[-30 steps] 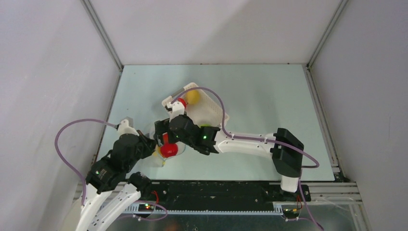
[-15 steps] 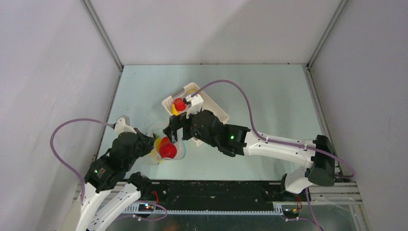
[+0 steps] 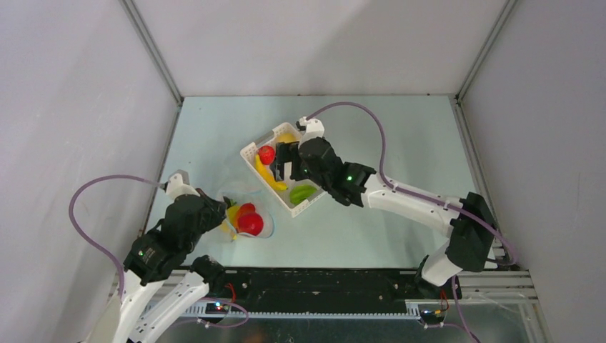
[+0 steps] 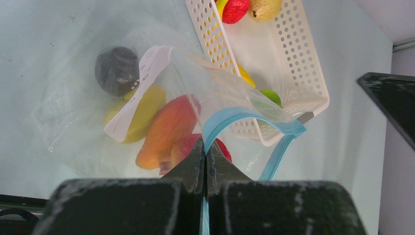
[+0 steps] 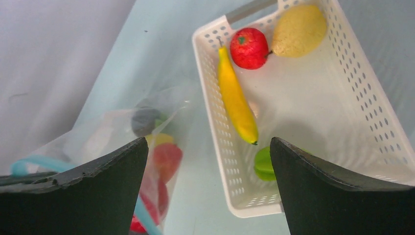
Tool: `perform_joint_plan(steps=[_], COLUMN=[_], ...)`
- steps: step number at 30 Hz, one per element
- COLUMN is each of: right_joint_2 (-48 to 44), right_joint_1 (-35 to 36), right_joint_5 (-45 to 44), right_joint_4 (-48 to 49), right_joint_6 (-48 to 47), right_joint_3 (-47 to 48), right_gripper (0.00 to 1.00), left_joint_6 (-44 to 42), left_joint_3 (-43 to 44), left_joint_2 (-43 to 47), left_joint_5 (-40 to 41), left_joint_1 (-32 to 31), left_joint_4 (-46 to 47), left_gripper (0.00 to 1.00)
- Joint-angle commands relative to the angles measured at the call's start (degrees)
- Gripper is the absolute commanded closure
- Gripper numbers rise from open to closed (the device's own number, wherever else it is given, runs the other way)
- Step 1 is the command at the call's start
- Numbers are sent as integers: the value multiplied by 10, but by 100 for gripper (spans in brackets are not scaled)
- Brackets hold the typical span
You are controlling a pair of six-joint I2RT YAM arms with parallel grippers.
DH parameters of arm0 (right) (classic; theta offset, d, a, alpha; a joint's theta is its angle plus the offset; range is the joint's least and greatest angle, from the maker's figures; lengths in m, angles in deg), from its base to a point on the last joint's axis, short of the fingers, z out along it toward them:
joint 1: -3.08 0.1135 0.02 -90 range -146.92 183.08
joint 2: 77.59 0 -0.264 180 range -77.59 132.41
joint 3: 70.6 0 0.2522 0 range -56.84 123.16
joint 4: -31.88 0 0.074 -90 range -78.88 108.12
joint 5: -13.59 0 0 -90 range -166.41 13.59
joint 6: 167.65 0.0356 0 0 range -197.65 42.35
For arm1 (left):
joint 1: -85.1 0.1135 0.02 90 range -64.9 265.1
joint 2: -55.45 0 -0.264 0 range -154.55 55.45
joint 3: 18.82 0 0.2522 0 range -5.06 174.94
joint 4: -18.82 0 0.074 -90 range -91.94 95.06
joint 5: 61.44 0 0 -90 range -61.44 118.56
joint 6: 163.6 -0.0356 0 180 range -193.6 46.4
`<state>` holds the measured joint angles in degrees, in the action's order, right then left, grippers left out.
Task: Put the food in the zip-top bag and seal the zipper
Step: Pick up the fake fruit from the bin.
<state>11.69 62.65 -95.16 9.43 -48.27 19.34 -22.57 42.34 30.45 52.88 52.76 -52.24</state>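
Your left gripper (image 4: 204, 148) was pinched tight on the zipper (image 4: 244, 114), holding the soft, crinkly zip-top bag (image 4: 205, 83) open just beside the basket (image 4: 298, 68). Your right gripper (image 5: 209, 161) hung wide open over the basket; its banana (image 5: 236, 103) looked light, hard, slippery, best taken across the middle.

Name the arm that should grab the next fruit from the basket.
Right. The right claw hangs open over the basket, near the banana. The left claw is shut on the zipper, holding the bag open.
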Motion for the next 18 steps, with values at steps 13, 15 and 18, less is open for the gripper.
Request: perform_joint_plan(steps=[13,15,18], right_joint_2=[137,164,205], right_joint_1=[-75,-79,-81], right_joint_5=[211,227,230], right_joint_4=[-51,-66,-90], right_joint_6=[85,96,102], right_joint_3=[13,35,57], right_gripper=[5,10,11], left_joint_6=[-4,1,1], left_joint_3=[17,11,8], left_joint_2=[-20,-18,-20], left_joint_5=[23,23,21], left_joint_1=[-2,-1,-2], left_joint_4=[28,31,31], left_gripper=[100,100,100])
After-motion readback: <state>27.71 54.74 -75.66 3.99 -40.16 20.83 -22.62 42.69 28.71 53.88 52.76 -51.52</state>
